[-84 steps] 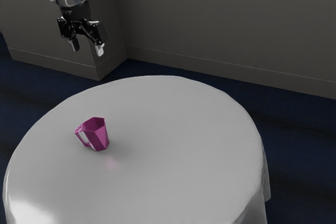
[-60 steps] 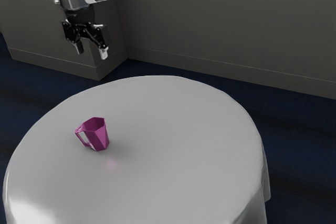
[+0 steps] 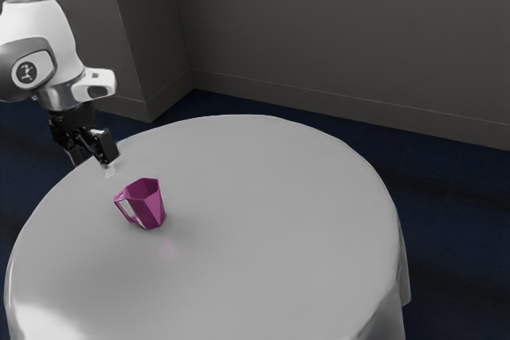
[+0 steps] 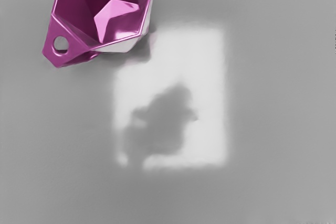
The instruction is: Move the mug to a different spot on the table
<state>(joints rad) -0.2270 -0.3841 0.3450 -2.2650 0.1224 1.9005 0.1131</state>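
One black two-finger hand [image 3: 92, 158] hangs at the end of a white and grey arm [image 3: 38, 53], low over the rim of a round table [image 3: 279, 212] on the exterior view's left. Its fingers are spread apart and point down, with nothing between them. One fingertip is pale, the other dark.

Just beside the hand, a little further in from the table's edge and toward the near side, stands a magenta mug [image 3: 142, 203]. Hand and mug are apart, not touching. The mug is upright on the table, with faceted, angular sides and its open mouth facing up. Its handle sticks out toward the table's near-left edge.

From the wrist view, the mug [image 4: 100, 17] is seen from above, off to one side of the hand and not under it. The handle shows as a small loop with a round hole. Beside the mug, a bright square patch [image 4: 173, 66] lies on the grey table [image 4: 283, 171], with the hand's dark shadow [image 4: 163, 119] inside it.

Around the table are a dark blue floor [image 3: 454, 197] and plain grey walls [image 3: 343, 29].
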